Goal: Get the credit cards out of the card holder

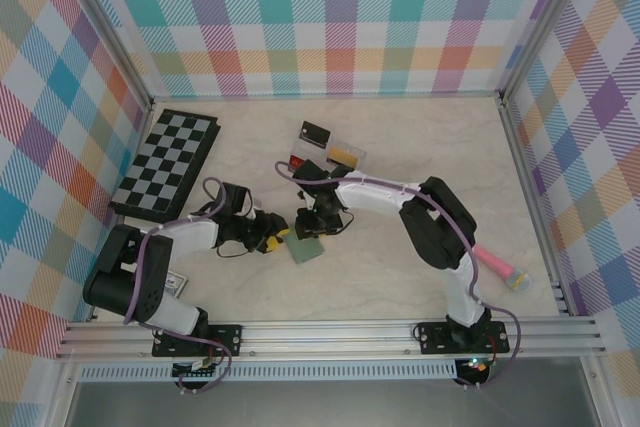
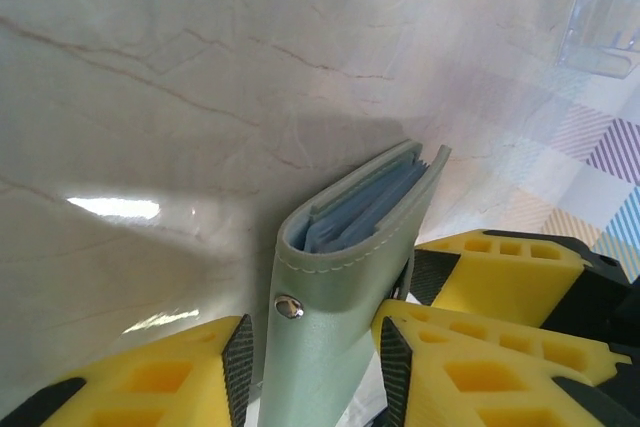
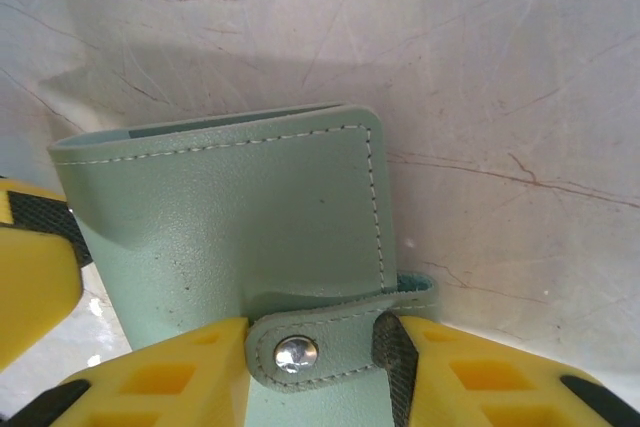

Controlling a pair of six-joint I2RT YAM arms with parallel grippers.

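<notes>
The grey-green card holder (image 1: pixel 306 248) is off the table between both grippers. My left gripper (image 1: pixel 275 239) is closing on its body: in the left wrist view the wallet (image 2: pixel 340 277) stands edge-on between the yellow fingers (image 2: pixel 160 387), with pale blue lining and a snap stud showing. My right gripper (image 1: pixel 318 225) is shut on the snap strap (image 3: pixel 330 347) that wraps over the closed wallet (image 3: pixel 220 217). No card shows inside the holder. A yellow-orange card (image 1: pixel 343 156) and a red card (image 1: pixel 297 160) lie at the clear tray behind.
The clear plastic tray (image 1: pixel 338 150) sits behind the grippers, and its corner (image 2: pixel 610 27) shows in the left wrist view. A small black card-like piece (image 1: pixel 315 132) lies farther back. A folded chessboard (image 1: pixel 165 162) is at left. A pink-handled brush (image 1: pixel 497 265) lies at right.
</notes>
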